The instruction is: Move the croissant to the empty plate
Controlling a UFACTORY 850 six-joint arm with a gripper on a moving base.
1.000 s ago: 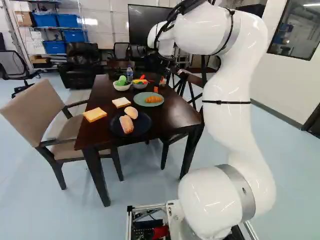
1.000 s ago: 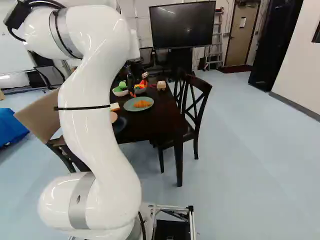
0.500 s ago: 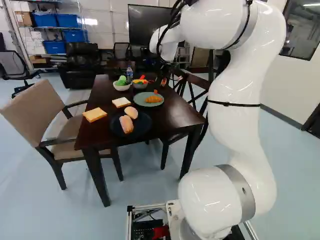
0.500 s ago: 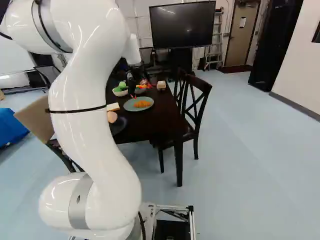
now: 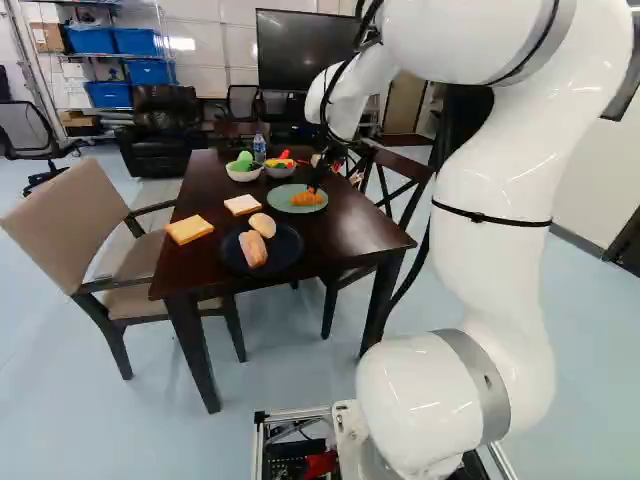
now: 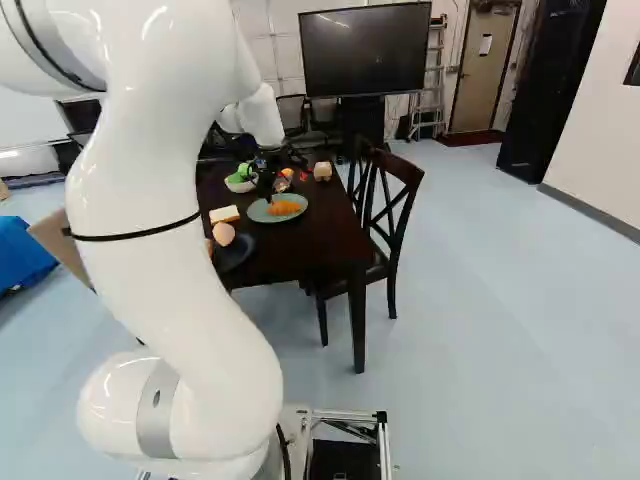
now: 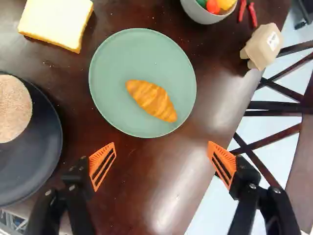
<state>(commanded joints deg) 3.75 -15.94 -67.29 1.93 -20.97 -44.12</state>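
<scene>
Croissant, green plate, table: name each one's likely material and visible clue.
Croissant: perhaps satin toy plastic or real pastry, golden ridges.
Green plate: probably ceramic or plastic, matte, evenly colored.
Table: likely varnished wood, dark brown, glossy with reflections.

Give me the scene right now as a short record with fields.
target: golden-brown croissant
support: round green plate
gripper: orange-padded black two-finger gripper, open, holding nothing
alignment: croissant ahead of the fingers, not between them
other plate: round black plate, occupied by two bread pieces
empty plate: none seen
beside green plate: square white bread slice
</scene>
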